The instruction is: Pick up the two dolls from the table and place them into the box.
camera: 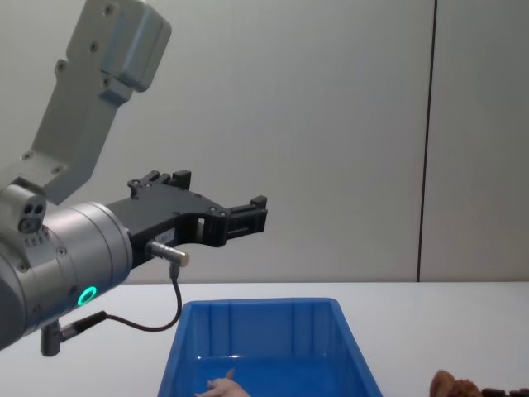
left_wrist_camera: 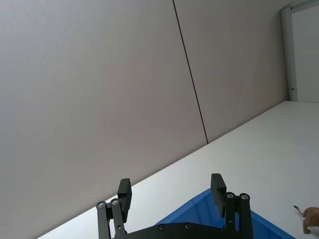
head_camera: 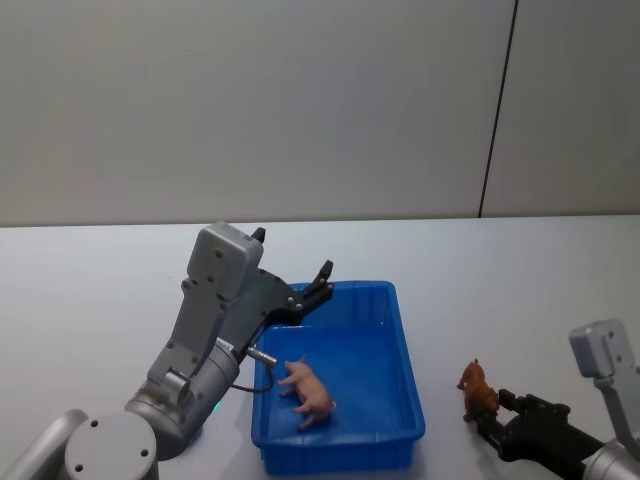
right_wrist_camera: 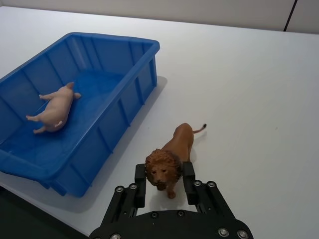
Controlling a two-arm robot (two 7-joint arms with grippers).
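My right gripper sits just off the box's right side, low over the table, its fingers pressed against the mane on either side of the reddish-brown doll's head. That doll is a lion, standing upright on its legs beside the box. The pale pink doll lies on its side on the box floor. My left gripper hangs above the box's far left corner, spread wide and holding nothing.
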